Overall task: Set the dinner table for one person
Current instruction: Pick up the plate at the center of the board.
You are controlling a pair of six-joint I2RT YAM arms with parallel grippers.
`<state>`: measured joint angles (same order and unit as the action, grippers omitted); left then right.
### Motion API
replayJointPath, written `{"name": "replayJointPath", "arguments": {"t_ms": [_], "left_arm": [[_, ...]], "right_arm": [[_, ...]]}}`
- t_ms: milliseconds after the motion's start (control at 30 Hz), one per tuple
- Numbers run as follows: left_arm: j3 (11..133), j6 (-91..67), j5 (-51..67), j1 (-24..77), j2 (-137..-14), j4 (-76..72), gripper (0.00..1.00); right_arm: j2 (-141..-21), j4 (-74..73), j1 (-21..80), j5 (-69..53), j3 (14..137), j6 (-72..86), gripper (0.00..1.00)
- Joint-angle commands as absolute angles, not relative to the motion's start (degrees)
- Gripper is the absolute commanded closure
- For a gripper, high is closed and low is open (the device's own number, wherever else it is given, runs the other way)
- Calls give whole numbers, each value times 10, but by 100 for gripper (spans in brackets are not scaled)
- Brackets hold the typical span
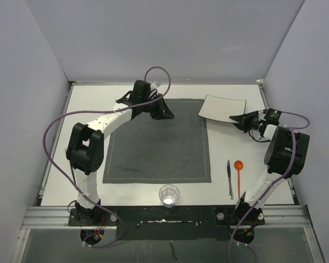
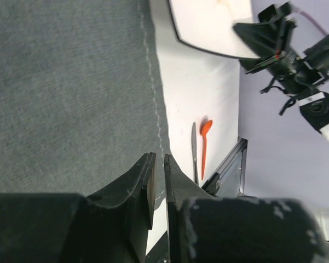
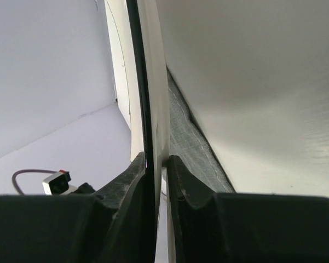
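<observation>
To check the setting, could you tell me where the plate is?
Top view: the plate is far right, beside the far-right corner of the placemat, its edge clamped in the right gripper.

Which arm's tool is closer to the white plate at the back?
The right one. The right tool is clamped on the rim of the white plate. The left tool is over the far edge of the grey placemat, to the plate's left and not touching it.
</observation>
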<state>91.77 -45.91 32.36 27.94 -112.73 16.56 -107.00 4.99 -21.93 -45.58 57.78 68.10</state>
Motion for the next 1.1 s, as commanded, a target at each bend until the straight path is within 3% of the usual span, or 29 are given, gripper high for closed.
{"name": "replayJointPath", "arguments": {"t_ms": [0,400,1067], "left_arm": [[902,-444,324,274,-1073,161,89],[878,-413,290,247,-1007,212,90],[780,-394,296,185,-904,242,90]], "right_arm": [[-1005,111,-214,-537,626,683,100],[-1001,106,-182,-553,657,694,100],[-1035,130,-18,-567,679,708,100]]}}
